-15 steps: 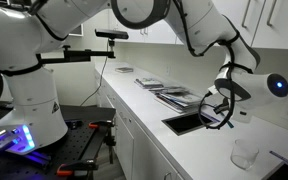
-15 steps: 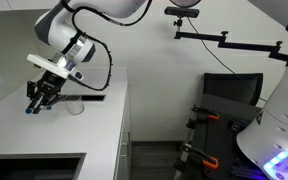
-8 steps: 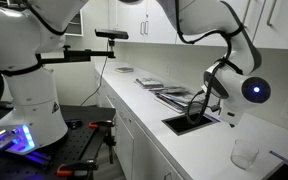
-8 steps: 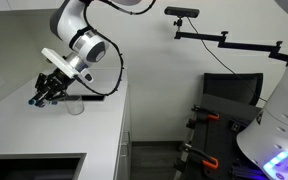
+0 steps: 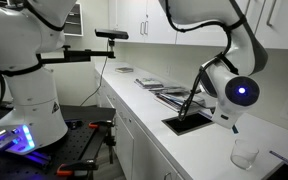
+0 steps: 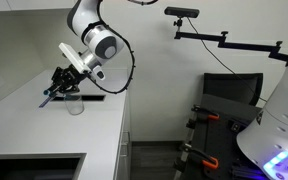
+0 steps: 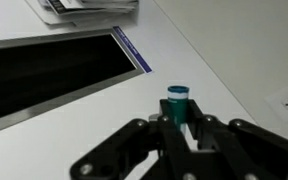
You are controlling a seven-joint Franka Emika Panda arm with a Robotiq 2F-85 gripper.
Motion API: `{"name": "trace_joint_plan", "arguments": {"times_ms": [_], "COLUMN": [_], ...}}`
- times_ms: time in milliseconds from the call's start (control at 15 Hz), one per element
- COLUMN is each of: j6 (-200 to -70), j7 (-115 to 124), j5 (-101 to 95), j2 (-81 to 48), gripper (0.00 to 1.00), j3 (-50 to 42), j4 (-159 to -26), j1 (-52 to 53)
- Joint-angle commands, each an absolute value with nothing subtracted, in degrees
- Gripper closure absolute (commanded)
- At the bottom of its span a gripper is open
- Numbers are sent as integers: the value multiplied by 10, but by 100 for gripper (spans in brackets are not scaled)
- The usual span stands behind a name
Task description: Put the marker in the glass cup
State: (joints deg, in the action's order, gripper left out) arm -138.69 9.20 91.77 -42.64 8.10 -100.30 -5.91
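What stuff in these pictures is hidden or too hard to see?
- The marker: the wrist view shows only its top; the claw covers the rest.
- The glass cup: outside the wrist view's edges.
- In an exterior view, the arm's round wrist hides the claw and marker.

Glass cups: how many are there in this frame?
1. The cup stands on the counter near the gripper, shown in both exterior views; the wrist view misses it. The arm hides some counter, so another could be hidden.
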Motion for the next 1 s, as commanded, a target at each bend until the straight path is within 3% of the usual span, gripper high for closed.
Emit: {"name": "trace_joint_plan", "arguments": {"times_ms": [0, 933], "j6": [-1399, -1304], "j7": [83, -5], "j5": [963, 1051], "j2": [-402, -468], "gripper": [95, 95], "j3": [50, 13], "j4": [-1037, -987], "j1": [-32, -42]}}
